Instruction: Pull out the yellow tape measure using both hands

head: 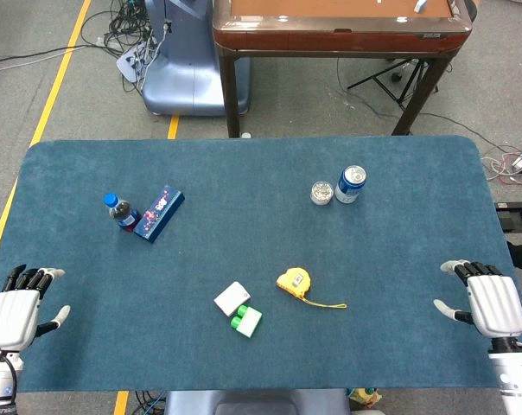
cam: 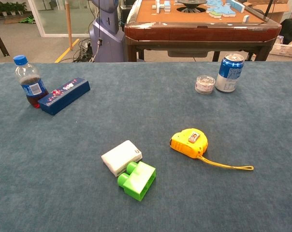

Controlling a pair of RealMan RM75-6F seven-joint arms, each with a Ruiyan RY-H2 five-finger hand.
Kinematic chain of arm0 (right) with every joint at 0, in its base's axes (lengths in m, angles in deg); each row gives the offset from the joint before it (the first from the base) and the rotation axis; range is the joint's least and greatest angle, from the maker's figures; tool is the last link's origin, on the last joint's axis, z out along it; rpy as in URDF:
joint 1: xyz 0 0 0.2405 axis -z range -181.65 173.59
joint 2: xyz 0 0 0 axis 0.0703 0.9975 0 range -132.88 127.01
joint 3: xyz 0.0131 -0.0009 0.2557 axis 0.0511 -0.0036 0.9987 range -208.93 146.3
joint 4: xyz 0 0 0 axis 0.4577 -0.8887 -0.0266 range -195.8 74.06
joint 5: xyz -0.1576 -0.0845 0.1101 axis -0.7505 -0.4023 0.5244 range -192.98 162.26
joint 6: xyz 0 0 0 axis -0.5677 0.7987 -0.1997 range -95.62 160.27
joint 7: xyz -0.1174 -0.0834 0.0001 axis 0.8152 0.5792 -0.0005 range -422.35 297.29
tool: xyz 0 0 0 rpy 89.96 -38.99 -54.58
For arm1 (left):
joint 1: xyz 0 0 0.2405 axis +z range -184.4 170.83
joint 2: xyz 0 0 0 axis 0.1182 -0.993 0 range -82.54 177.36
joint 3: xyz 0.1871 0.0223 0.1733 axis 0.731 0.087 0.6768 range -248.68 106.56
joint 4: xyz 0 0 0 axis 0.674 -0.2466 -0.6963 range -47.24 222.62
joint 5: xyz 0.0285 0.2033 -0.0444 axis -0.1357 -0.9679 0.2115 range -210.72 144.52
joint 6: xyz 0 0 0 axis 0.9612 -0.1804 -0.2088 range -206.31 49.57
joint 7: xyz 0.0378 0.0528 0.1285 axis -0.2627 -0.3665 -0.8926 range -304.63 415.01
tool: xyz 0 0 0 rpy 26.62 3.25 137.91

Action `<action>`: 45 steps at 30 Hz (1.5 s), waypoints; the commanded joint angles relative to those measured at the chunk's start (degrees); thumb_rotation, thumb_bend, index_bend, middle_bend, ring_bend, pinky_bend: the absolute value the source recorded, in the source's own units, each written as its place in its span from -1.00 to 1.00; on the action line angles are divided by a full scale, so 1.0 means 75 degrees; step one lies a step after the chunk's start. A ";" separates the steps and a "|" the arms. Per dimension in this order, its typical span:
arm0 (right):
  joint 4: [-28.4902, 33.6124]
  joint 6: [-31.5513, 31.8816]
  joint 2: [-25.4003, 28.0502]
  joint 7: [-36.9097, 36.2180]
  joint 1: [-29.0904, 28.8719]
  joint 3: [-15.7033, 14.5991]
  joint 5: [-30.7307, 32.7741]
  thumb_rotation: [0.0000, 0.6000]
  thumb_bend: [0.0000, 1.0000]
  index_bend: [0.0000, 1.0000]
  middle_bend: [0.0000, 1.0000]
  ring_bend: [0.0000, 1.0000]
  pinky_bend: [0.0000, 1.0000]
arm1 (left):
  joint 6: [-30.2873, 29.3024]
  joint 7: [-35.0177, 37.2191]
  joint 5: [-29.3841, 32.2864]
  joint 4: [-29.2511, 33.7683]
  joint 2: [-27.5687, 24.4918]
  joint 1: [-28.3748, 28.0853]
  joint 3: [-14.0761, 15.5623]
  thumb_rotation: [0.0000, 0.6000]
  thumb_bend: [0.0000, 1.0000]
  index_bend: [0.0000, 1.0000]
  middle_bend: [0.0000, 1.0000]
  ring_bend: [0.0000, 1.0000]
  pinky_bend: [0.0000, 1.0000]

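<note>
Left hand (head: 15,313): fingers close together and partly bent, thumb out to the side, holding nothing; palm down at the table's 8 o'clock corner in the head view. Right hand (head: 490,303): fingers likewise close together and partly bent, thumb out, nothing held; palm down at about 4 o'clock. Neither hand shows in the chest view. Both sit well apart from everything on the cloth.

Yellow tape measure (head: 294,281) lies flat just below table centre, toward 5 o'clock. Its thin yellow strap (cam: 228,166) trails out across the cloth toward 4 o'clock. Case face up, small label visible on top in the chest view.

Near it, at its 8 o'clock: a white block (head: 232,298) touching a green block (head: 246,321).

Blue felt table (head: 244,199). At 10 o'clock, a cola bottle (cam: 30,82) with a blue cap, just beside a dark blue box (cam: 65,95). At 1 o'clock, a blue can (cam: 229,72) standing upright, with a small clear dish (cam: 204,84) just beside it.
</note>
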 commanded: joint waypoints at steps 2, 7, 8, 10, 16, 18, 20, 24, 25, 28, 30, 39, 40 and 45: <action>0.0045 -0.0060 0.0019 0.0009 -0.0042 -0.0013 -0.0034 1.00 -0.64 -0.25 -0.14 -0.21 -0.20 | 0.0032 0.0000 -0.0003 0.0014 -0.0009 -0.0008 0.0014 1.00 -0.58 -0.43 -0.41 -0.58 -0.81; 0.0163 -0.0242 -0.0006 0.0127 -0.0196 -0.0008 -0.0113 1.00 -0.64 -0.25 -0.14 -0.21 -0.20 | -0.0004 0.0085 -0.0046 -0.0002 -0.0012 0.0004 0.0022 1.00 -0.58 -0.43 -0.41 -0.58 -0.81; 0.0193 -0.0312 -0.0020 0.0159 -0.0246 -0.0004 -0.0119 1.00 -0.64 -0.25 -0.15 -0.21 -0.20 | -0.0005 0.0100 -0.0058 -0.0004 -0.0012 0.0004 0.0027 1.00 -0.58 -0.43 -0.41 -0.58 -0.81; 0.0266 -0.0523 -0.0062 0.0281 -0.0396 0.0017 -0.0113 1.00 -0.64 -0.25 -0.16 -0.22 -0.20 | -0.0008 0.0137 -0.0088 -0.0011 -0.0014 -0.0001 0.0031 1.00 -0.58 -0.43 -0.41 -0.58 -0.81; 0.0472 -0.1307 -0.0423 0.0882 -0.0947 0.0103 0.0045 1.00 -0.64 -0.31 -0.26 -0.36 -0.23 | -0.0007 0.0169 -0.0184 0.0038 -0.0067 -0.0017 0.0060 1.00 -0.58 -0.43 -0.41 -0.58 -0.81; 0.0499 -0.1584 -0.0600 0.1022 -0.1158 0.0105 0.0032 1.00 -0.65 -0.33 -0.29 -0.39 -0.24 | -0.0021 0.0169 -0.0234 0.0071 -0.0110 -0.0013 0.0080 1.00 -0.58 -0.43 -0.41 -0.58 -0.81; 0.0533 -0.1861 -0.0792 0.1146 -0.1355 0.0133 0.0121 1.00 -0.68 -0.37 -0.33 -0.43 -0.27 | -0.0033 0.0163 -0.0249 0.0109 -0.0155 -0.0004 0.0089 1.00 -0.58 -0.43 -0.41 -0.58 -0.81; 0.0563 -0.2442 -0.1157 0.1406 -0.1746 0.0193 0.0406 1.00 -0.82 -0.55 -0.49 -0.58 -0.41 | -0.0028 0.0196 -0.0265 0.0152 -0.0188 0.0004 0.0107 1.00 -0.58 -0.43 -0.41 -0.58 -0.81; 0.0561 -0.2612 -0.1282 0.1483 -0.1872 0.0228 0.0511 1.00 -0.86 -0.59 -0.53 -0.61 -0.45 | -0.0011 0.0206 -0.0267 0.0154 -0.0186 -0.0002 0.0112 1.00 -0.58 -0.43 -0.41 -0.58 -0.81; 0.0527 -0.2910 -0.1601 0.1660 -0.2151 0.0341 0.0749 1.00 -0.96 -0.70 -0.62 -0.72 -0.56 | 0.0052 0.0215 -0.0281 0.0163 -0.0175 -0.0029 0.0131 1.00 -0.58 -0.43 -0.41 -0.58 -0.81; 0.0400 -0.3082 -0.1876 0.1762 -0.2357 0.0417 0.0867 1.00 -0.97 -0.73 -0.64 -0.74 -0.59 | 0.0078 0.0211 -0.0313 0.0173 -0.0169 -0.0049 0.0143 1.00 -0.58 -0.43 -0.41 -0.58 -0.81; -0.0368 -0.3696 -0.2921 0.2026 -0.3087 0.0608 0.1466 1.00 -0.97 -0.75 -0.65 -0.75 -0.59 | 0.0095 0.0198 -0.0381 0.0261 -0.0195 -0.0060 0.0185 1.00 -0.58 -0.43 -0.41 -0.58 -0.81; -0.0413 -0.3724 -0.3009 0.2079 -0.3139 0.0603 0.1505 1.00 -0.97 -0.75 -0.65 -0.75 -0.59 | 0.0098 0.0195 -0.0381 0.0267 -0.0199 -0.0057 0.0192 1.00 -0.58 -0.43 -0.41 -0.58 -0.81; -0.0742 -0.3757 -0.3538 0.2327 -0.3423 0.0663 0.1689 1.00 -0.97 -0.75 -0.65 -0.75 -0.59 | 0.0112 0.0206 -0.0390 0.0288 -0.0211 -0.0052 0.0214 1.00 -0.58 -0.43 -0.41 -0.58 -0.81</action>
